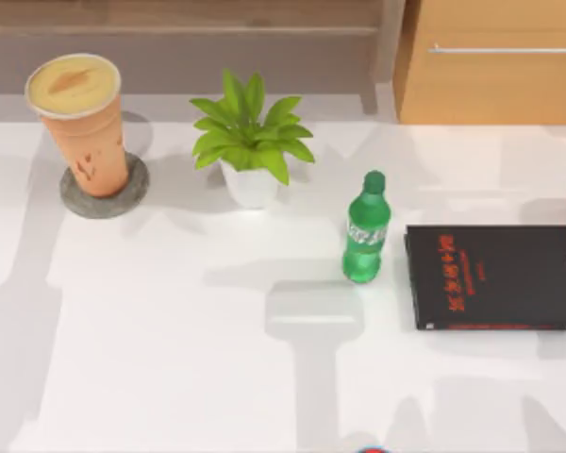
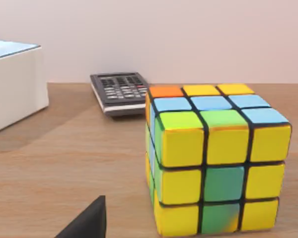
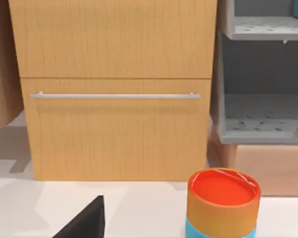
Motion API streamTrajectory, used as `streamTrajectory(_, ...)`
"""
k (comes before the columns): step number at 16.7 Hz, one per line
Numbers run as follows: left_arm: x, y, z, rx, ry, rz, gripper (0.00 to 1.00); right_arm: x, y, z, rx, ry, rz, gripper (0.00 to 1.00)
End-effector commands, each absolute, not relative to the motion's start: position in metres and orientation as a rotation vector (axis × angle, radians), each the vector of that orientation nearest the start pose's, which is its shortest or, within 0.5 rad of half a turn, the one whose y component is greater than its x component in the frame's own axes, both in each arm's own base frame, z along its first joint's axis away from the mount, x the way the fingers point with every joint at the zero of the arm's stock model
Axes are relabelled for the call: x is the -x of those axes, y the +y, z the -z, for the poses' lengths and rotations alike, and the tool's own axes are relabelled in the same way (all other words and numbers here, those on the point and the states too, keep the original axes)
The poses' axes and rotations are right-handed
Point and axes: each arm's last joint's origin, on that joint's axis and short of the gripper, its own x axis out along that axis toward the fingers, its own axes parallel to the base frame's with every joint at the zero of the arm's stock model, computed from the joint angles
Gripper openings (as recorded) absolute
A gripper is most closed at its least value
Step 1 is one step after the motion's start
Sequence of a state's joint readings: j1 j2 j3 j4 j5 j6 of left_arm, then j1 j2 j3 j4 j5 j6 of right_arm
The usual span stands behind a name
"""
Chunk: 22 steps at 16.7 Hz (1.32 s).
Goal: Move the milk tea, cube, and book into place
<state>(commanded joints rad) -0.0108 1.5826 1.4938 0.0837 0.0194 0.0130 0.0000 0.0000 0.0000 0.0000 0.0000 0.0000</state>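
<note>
The milk tea (image 1: pixel 77 123), a tall orange-tan cup with a creamy top, stands upright on a grey coaster (image 1: pixel 123 196) at the table's far left. The cube (image 2: pixel 213 158), black-framed with yellow, blue and orange squares, rests on a brown wooden surface close in front of my left gripper (image 2: pixel 87 223), of which a dark part shows beside it without touching it. A dark part of my right gripper (image 3: pixel 87 220) shows above the white table, facing a wooden drawer cabinet (image 3: pixel 114 99). The book lies flat on the white table.
A potted plant (image 1: pixel 250 142) stands mid-table, with a green bottle (image 1: pixel 365 231) and a thin black book (image 1: pixel 495 278) to its right. A calculator (image 2: pixel 120 91) and a white box (image 2: pixel 12 84) lie behind the cube. An orange can (image 3: pixel 222 203) and grey shelves (image 3: pixel 263 114) are near the cabinet.
</note>
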Motion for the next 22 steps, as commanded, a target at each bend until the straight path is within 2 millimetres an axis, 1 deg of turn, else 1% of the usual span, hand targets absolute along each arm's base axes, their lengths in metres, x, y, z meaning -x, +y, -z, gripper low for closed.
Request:
streamTrajectory(1, -0.359, 0.0, -0.401, 0.004, 0.007, 0.014, 1.0, -0.106, -0.001, -0.16, 0.0, 0.0, 0.0, 1.0)
streamTrajectory(3, -0.315, 0.0, -0.397, 0.004, 0.007, 0.013, 1.0, -0.106, -0.001, -0.16, 0.0, 0.0, 0.0, 1.0)
streamTrajectory(5, -0.263, 0.0, -0.386, 0.005, -0.003, 0.014, 1.0, -0.106, -0.001, -0.16, 0.0, 0.0, 0.0, 1.0)
streamTrajectory(6, -0.236, 0.0, -0.376, 0.005, -0.011, 0.014, 1.0, -0.106, -0.001, -0.16, 0.0, 0.0, 0.0, 1.0)
streamTrajectory(7, -0.21, 0.0, -0.362, 0.005, -0.018, 0.014, 1.0, -0.106, -0.001, -0.16, 0.0, 0.0, 0.0, 1.0)
streamTrajectory(9, -0.165, -0.001, -0.324, 0.004, -0.024, 0.013, 1.0, -0.106, -0.001, -0.16, 0.0, 0.0, 0.0, 1.0)
streamTrajectory(11, -0.134, -0.001, -0.278, 0.002, -0.021, 0.011, 1.0, -0.106, -0.001, -0.16, 0.0, 0.0, 0.0, 1.0)
streamTrajectory(12, -0.124, -0.001, -0.256, 0.002, -0.017, 0.01, 1.0, -0.106, -0.001, -0.16, 0.0, 0.0, 0.0, 1.0)
streamTrajectory(14, -0.112, -0.001, -0.217, 0.001, -0.01, 0.007, 1.0, -0.106, -0.001, -0.16, 0.0, 0.0, 0.0, 1.0)
streamTrajectory(16, -0.107, -0.001, -0.187, 0.0, -0.005, 0.004, 1.0, -0.106, -0.001, -0.16, 0.0, 0.0, 0.0, 1.0)
streamTrajectory(17, -0.106, -0.001, -0.176, 0.0, -0.003, 0.002, 1.0, -0.106, -0.001, -0.16, 0.0, 0.0, 0.0, 1.0)
streamTrajectory(19, -0.106, -0.001, -0.163, 0.0, 0.0, 0.001, 1.0, -0.106, -0.001, -0.16, 0.0, 0.0, 0.0, 1.0)
streamTrajectory(22, -0.106, -0.001, -0.16, 0.0, 0.0, 0.0, 1.0, -0.106, -0.001, -0.16, 0.0, 0.0, 0.0, 1.0)
